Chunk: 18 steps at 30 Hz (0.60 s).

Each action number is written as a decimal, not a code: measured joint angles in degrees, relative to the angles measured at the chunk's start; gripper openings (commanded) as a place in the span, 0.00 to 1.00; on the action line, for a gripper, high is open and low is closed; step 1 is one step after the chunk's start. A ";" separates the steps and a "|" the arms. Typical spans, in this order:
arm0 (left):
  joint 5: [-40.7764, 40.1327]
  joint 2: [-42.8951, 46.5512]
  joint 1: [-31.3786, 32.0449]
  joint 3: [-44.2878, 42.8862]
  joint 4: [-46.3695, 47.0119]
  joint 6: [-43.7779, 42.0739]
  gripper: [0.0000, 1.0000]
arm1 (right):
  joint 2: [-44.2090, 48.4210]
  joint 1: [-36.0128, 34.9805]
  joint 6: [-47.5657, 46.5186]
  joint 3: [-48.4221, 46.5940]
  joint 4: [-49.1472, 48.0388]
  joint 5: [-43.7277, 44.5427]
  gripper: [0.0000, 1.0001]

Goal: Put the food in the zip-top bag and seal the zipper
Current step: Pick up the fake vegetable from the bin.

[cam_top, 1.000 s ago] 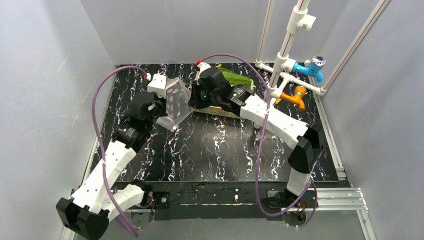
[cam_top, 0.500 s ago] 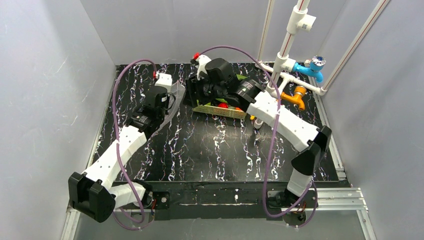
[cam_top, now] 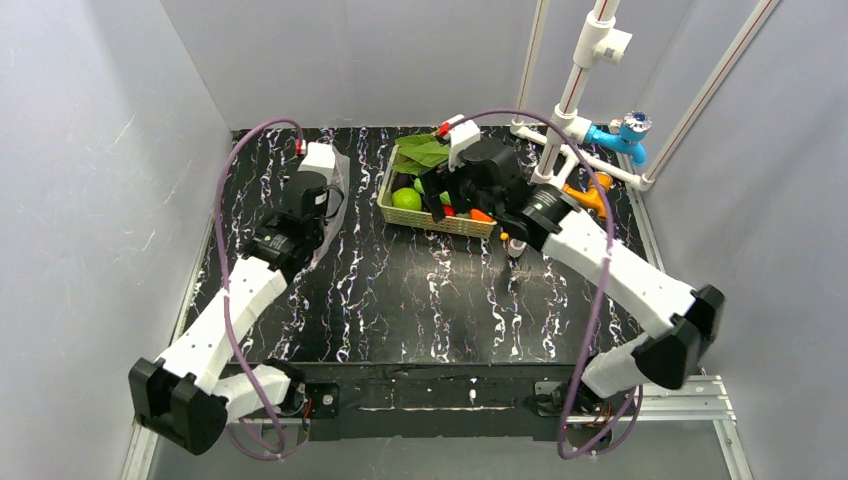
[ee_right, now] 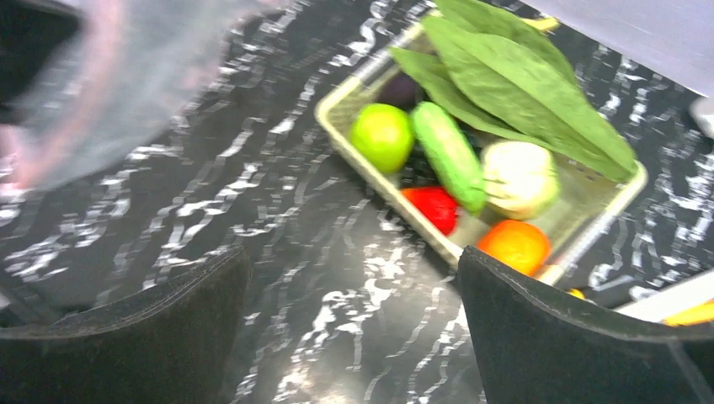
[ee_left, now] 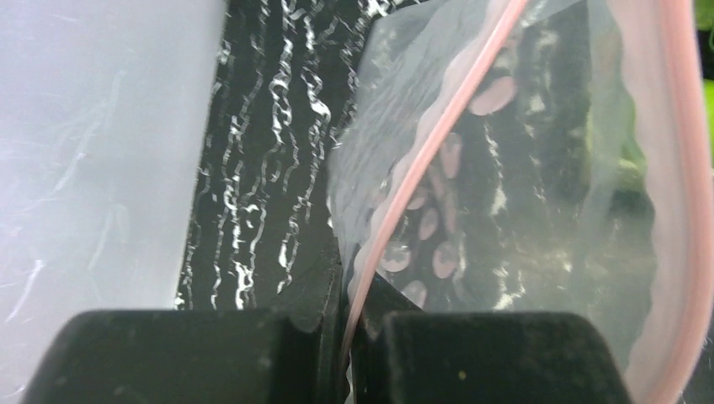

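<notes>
The clear zip-top bag [ee_left: 514, 210] hangs at the left of the black table, and my left gripper [ee_left: 348, 332] is shut on its pink zipper [ee_left: 425, 156]. From above, the bag [cam_top: 337, 205] shows edge-on beside the left gripper [cam_top: 327, 200]. The food lies in a cream basket [ee_right: 589, 198]: big green leaves [ee_right: 522, 76], green apple [ee_right: 381, 135], cucumber [ee_right: 448, 154], pale cabbage [ee_right: 518, 177], red piece [ee_right: 438, 206], orange [ee_right: 515, 244] and a dark purple piece [ee_right: 404, 88]. My right gripper [ee_right: 349, 337] is open and empty, above the table just in front of the basket [cam_top: 432, 222].
A white pipe stand [cam_top: 580, 90] with a blue valve [cam_top: 625, 135] and an orange valve [cam_top: 592, 192] stands at the back right, close behind the right arm. Grey walls enclose the table on three sides. A small yellow piece [cam_top: 505, 237] lies in front of the basket.
The right gripper opened wide and drew back rightward from the bag, uncovering the food. The left arm swung the bag left and turned it edge-on.
</notes>
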State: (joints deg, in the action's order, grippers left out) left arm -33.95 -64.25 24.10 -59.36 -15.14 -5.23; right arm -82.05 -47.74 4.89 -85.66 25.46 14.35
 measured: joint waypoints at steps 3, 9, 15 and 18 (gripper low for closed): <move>-2.77 3.53 0.00 0.68 2.12 -2.30 0.00 | -6.88 1.47 -4.61 -3.07 0.36 4.42 0.98; -7.50 3.05 -0.02 0.91 4.46 -5.96 0.00 | -21.05 4.34 -15.31 -12.31 0.11 8.68 0.98; -11.07 -0.79 -0.12 0.93 4.65 -9.45 0.00 | -32.35 7.88 -23.56 -22.42 0.16 10.95 0.98; -12.68 -1.32 -0.83 1.03 5.49 -11.46 0.00 | -36.17 9.02 -27.94 -25.55 0.09 12.63 0.98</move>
State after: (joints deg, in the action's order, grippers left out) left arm -46.63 -65.57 23.26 -58.33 -9.65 -16.69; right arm -118.22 -38.72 -23.05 -111.22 25.56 26.99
